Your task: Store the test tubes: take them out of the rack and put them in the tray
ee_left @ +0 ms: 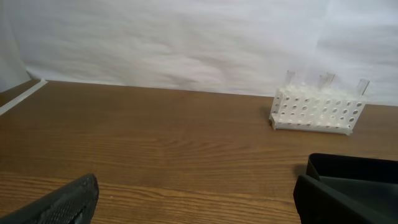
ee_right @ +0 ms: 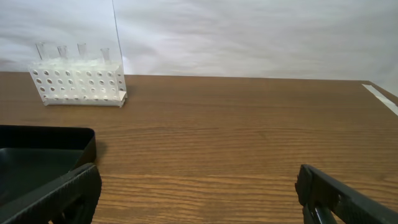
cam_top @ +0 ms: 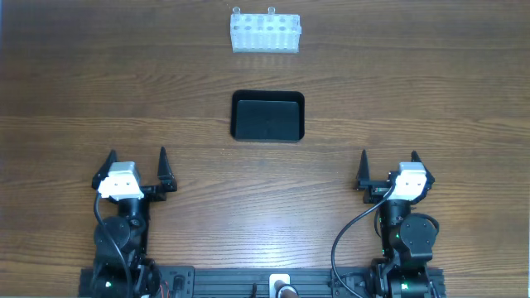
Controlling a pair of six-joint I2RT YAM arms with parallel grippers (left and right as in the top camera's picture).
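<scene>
A white perforated rack [cam_top: 264,34] stands at the far middle of the table, with clear test tubes [cam_top: 237,12] sticking up from it. The rack [ee_left: 317,110] appears in the left wrist view and the rack [ee_right: 79,82] in the right wrist view, several tube tops [ee_right: 61,51] above it. A black tray [cam_top: 267,116] lies empty between the rack and the arms. My left gripper [cam_top: 137,163] is open near the front left. My right gripper [cam_top: 389,164] is open near the front right. Both are far from the rack and hold nothing.
The wooden table [cam_top: 83,83] stretches bare to both sides of the tray. A white backdrop [ee_left: 186,37] rises behind the rack. A strip of pale tape [ee_right: 380,94] marks the table's right side.
</scene>
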